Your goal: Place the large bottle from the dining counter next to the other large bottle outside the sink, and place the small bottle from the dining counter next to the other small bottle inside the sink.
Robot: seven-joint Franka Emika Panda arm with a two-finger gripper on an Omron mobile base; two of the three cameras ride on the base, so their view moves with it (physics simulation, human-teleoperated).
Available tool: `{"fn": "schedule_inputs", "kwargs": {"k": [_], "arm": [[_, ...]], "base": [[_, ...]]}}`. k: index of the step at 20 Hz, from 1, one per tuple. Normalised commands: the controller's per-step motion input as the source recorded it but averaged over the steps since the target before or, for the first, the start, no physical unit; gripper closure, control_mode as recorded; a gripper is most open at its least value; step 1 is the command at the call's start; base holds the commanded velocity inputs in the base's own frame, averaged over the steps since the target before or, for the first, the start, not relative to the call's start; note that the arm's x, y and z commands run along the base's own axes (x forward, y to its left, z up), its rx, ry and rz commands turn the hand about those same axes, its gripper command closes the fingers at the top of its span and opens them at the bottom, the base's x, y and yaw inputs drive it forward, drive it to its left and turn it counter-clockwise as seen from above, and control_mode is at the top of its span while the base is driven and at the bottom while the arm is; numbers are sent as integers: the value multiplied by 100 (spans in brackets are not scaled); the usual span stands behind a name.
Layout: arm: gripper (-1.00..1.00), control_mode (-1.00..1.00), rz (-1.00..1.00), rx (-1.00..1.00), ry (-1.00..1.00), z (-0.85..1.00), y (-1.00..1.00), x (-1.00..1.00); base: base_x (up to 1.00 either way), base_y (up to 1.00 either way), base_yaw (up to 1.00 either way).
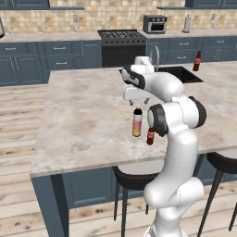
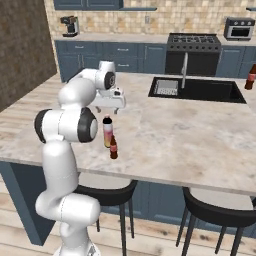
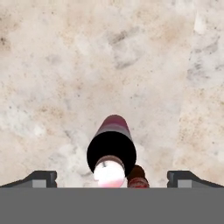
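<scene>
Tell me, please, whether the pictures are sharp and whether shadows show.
Left base view: tall pink-and-yellow bottle soft-edged, no distinct shadow on the marble counter. Right base view: small dark brown bottle equally soft. Hand view: tall bottle foreshortened, counter blurry.

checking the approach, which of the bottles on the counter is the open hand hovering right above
The tall pink-and-yellow bottle with the dark cap, at the counter's near edge. The gripper hangs open directly over it; the short brown bottle stands beside it, and the far brown bottle is by the sink.

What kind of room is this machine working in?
A simulated home kitchen, it seems: a stove and microwave along the back wall, a sink set in the stone counter, and bar stools tucked beneath it.
</scene>
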Motion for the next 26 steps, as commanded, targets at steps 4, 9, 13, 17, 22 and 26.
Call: {"fn": "schedule_inputs", "kwargs": {"k": [4,9,13,17,22,26], "arm": [[-100,-100,0,0,4,0,0,-9],[-100,-100,0,0,13,-4,0,-1],[-100,-100,-1,0,1,-11,3,3],[-100,-100,-1,0,0,-1,4,6],[-100,-100,-1,0,0,-7,2,0],[-100,-100,-2,0,0,-13,0,4]], "base": [[0,0,0],[0,0,0],[0,0,0],[0,0,0],[0,0,0],[0,0,0]]}}
